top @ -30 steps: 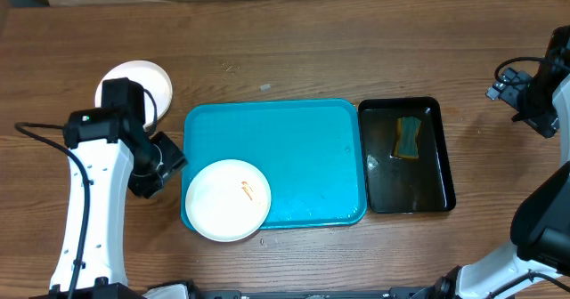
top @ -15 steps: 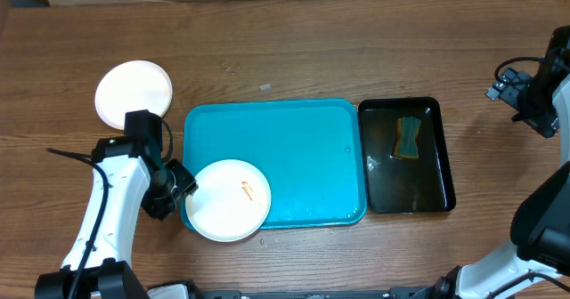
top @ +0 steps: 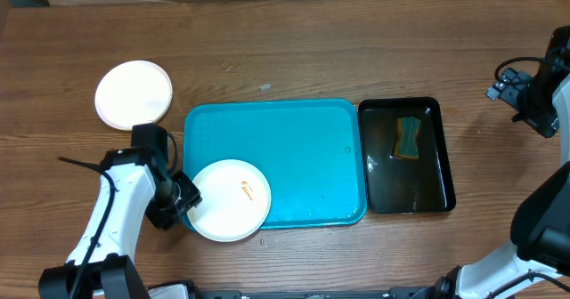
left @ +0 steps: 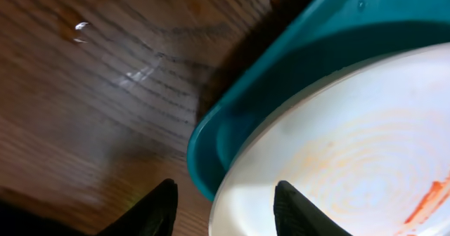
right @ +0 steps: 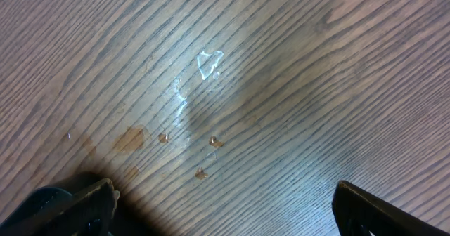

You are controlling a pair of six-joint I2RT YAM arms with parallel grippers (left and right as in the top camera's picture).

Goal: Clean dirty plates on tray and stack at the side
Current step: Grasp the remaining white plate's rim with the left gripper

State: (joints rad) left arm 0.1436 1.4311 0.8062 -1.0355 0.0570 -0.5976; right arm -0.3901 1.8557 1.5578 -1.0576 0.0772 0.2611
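Plate (left: 337, 145) rim and tray (left: 281, 60) corner lie between spread left fingers (left: 160, 206).

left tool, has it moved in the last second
Yes: the left tool went down the overhead picture and right, to the near-left corner of the tray, at the plate there.
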